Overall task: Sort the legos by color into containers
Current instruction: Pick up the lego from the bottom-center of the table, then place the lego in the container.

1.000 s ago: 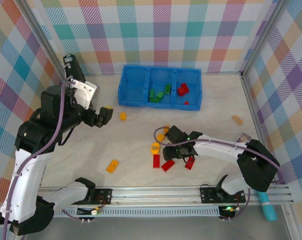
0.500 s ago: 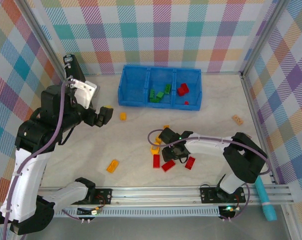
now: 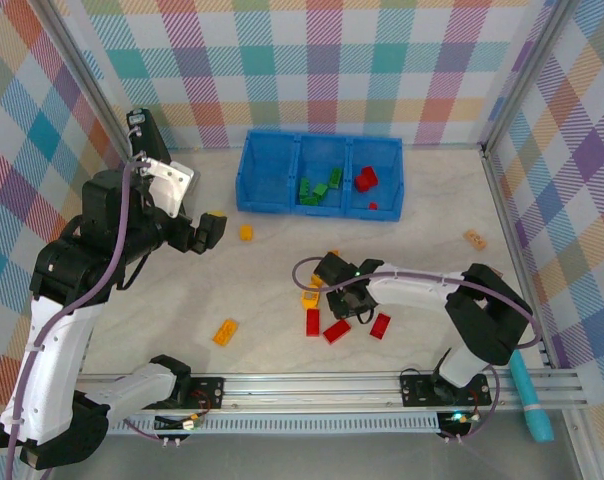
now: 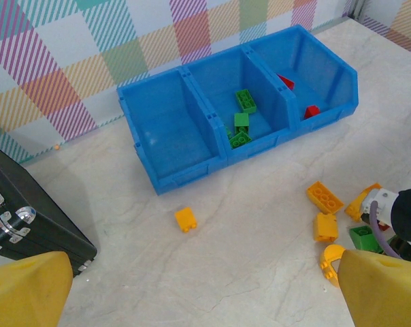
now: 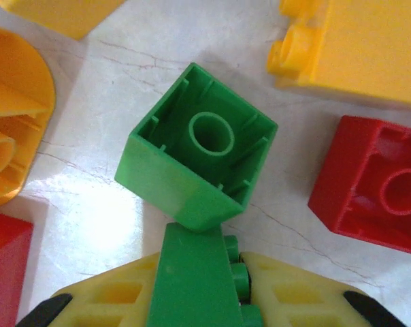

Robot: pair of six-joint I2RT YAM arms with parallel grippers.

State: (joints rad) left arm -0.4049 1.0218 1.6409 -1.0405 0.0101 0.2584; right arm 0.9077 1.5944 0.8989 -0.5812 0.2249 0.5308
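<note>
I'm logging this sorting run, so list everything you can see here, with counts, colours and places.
bin: one, blue, three compartments, far centre
binned green legos: at least three, middle compartment
binned red legos: two, right compartment
loose yellow-orange legos: at least five, mid-table
loose red legos: four, near centre
held green lego: at least one, clamped
tan piece: one, right side
black device: one, far left
teal cylinder: one, beyond near rail, right
left end effector: open, empty
right end effector: shut on held green lego
</note>
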